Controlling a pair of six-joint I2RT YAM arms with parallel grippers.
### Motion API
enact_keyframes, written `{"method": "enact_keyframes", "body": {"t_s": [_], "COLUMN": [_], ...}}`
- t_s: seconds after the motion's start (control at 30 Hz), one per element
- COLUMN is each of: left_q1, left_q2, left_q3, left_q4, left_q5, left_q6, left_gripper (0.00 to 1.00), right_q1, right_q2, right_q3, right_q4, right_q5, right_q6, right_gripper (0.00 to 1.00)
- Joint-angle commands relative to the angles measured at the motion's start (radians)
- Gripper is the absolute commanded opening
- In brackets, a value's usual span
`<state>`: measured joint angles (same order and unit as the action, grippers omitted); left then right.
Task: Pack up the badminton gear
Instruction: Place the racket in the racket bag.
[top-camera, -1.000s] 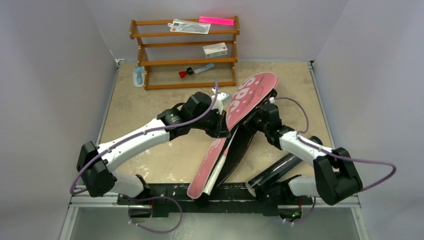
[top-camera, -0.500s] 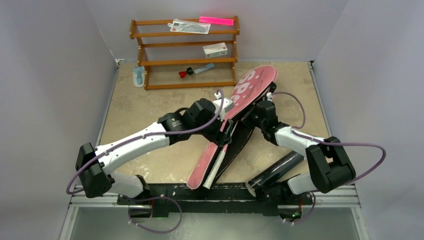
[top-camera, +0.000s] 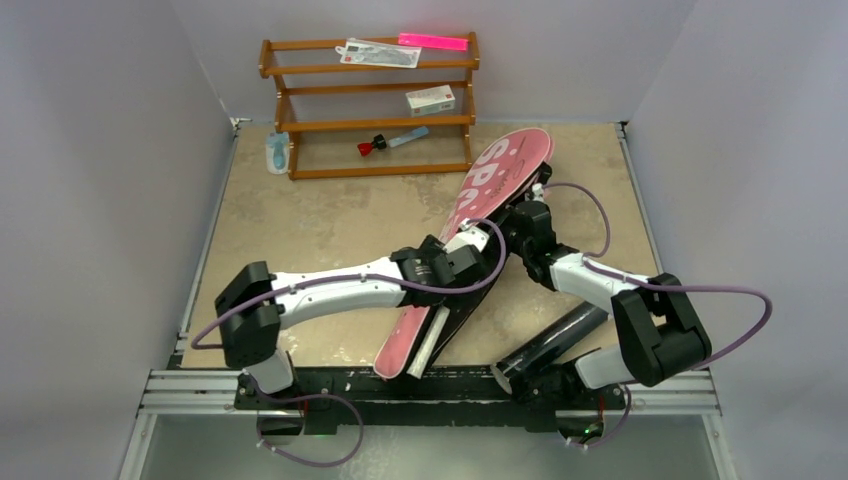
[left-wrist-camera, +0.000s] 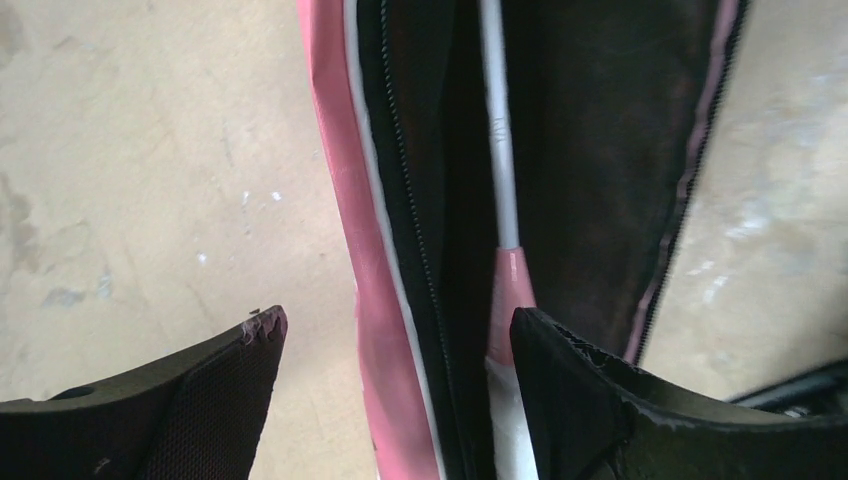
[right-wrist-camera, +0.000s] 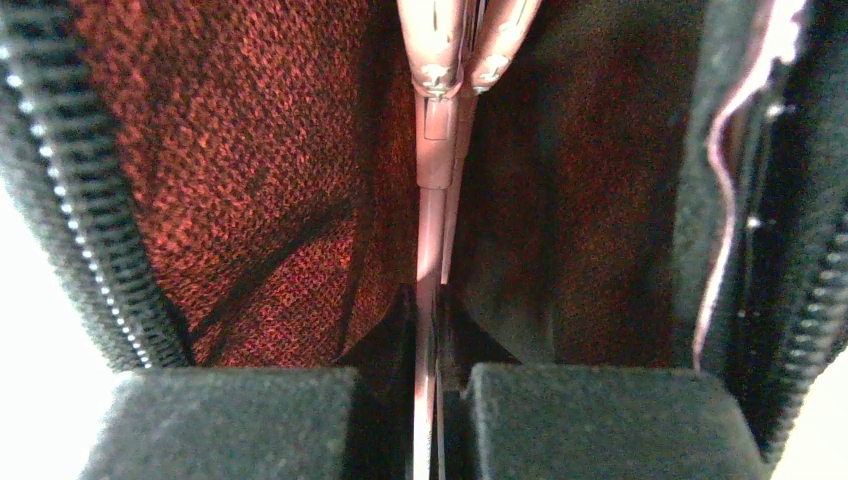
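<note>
My left hand (left-wrist-camera: 392, 330) is released, its fingers (left-wrist-camera: 200, 400) spread wide above the pink bag (top-camera: 500, 170). One finger hangs over the bare counter (top-camera: 300, 210) beside the bag's pink edge and the other over its open mouth. I cannot tell whether either touches the fabric.

The bag lies slantwise on the counter, narrow end by the near edge and wide end toward the far right. It is unzipped, so the black lining shows. Inside it lie the rackets (right-wrist-camera: 440, 150). My left wrist view shows a white shaft running into a pink collar, and a white handle (top-camera: 432, 335) shows at the narrow end.

My right hand (right-wrist-camera: 425, 320) is deep in the bag, clenched on the thin pink shafts just below where the frames fork.

The black tube (top-camera: 555, 340) lies on the counter by my right base, near the bag. A wooden rack (top-camera: 370, 125) stands at the far edge.
</note>
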<state>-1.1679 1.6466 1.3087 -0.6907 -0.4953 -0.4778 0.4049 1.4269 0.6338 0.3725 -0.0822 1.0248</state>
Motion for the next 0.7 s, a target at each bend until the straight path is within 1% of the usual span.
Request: {"method": "enact_keyframes", "body": {"t_s": [0.0,0.1,0.13,0.2,0.37,0.43,0.47,0.53,0.57,0.67], "left_q1": [-0.026,-0.034,-0.038,-0.048,-0.070,-0.070,-0.070,-0.070,-0.070,-0.070], "left_q2": [0.055,0.075,0.079,0.077,0.058,0.044,0.037,0.024,0.019,0.011], "left_q3": [0.080,0.122,0.134,0.154,0.179,0.174,0.167,0.150,0.141,0.114], "left_q4": [-0.127,-0.195,-0.219,-0.261,-0.355,-0.352,-0.344,-0.324,-0.320,-0.303], "left_q5": [-0.203,-0.242,-0.247,-0.258,-0.283,-0.260,-0.246,-0.211,-0.201,-0.173], "left_q6": [-0.088,-0.114,-0.120,-0.133,-0.180,-0.178,-0.170,-0.153,-0.151,-0.145], "left_gripper": [0.75,0.46,0.40,0.36,0.34,0.28,0.22,0.07,0.00,0.00], "right_q1": [0.007,0.007,0.006,0.006,0.007,0.006,0.007,0.007,0.006,0.007], "right_q2": [-0.027,-0.031,-0.036,-0.044,-0.058,-0.062,-0.064,-0.070,-0.074,-0.069], "right_q3": [0.050,0.050,0.052,0.055,0.073,0.072,0.068,0.066,0.069,0.092], "right_q4": [0.110,0.106,0.101,0.089,0.034,0.029,0.031,0.038,0.036,0.020], "right_q5": [-0.013,-0.004,0.002,0.023,0.062,0.062,0.060,0.067,0.076,0.079], "right_q6": [-0.053,-0.057,-0.060,-0.067,-0.083,-0.068,-0.051,-0.038,-0.037,-0.030], "right_gripper": [0.00,0.00,0.00,0.00,0.00,0.00,0.00,0.00,0.00,0.00]}}
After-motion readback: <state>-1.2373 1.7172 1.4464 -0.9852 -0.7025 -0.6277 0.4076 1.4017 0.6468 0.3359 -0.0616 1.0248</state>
